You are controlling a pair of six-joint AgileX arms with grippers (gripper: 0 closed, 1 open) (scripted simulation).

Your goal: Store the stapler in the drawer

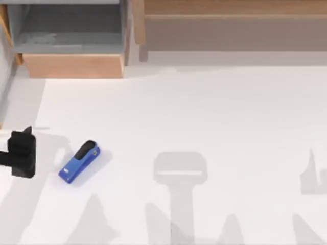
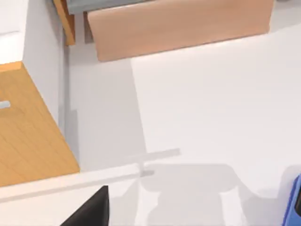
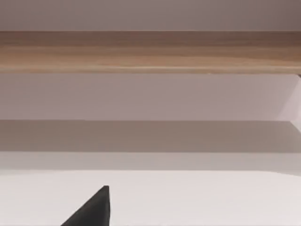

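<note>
Lying on table, stapler (image 1: 79, 162), drawer (image 1: 71, 46) open, left end effector (image 1: 23, 153) beside, grip unclear

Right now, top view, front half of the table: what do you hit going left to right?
left gripper at the table's left edge → stapler, lying on the table just to its right, apart from it → bare white table with only shadows out to the right edge.

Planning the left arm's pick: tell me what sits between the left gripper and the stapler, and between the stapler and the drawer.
Nothing visible does. The left gripper sits at the table's left edge, with bare table between it and the stapler. From there to the open drawer, only bare table.
</note>
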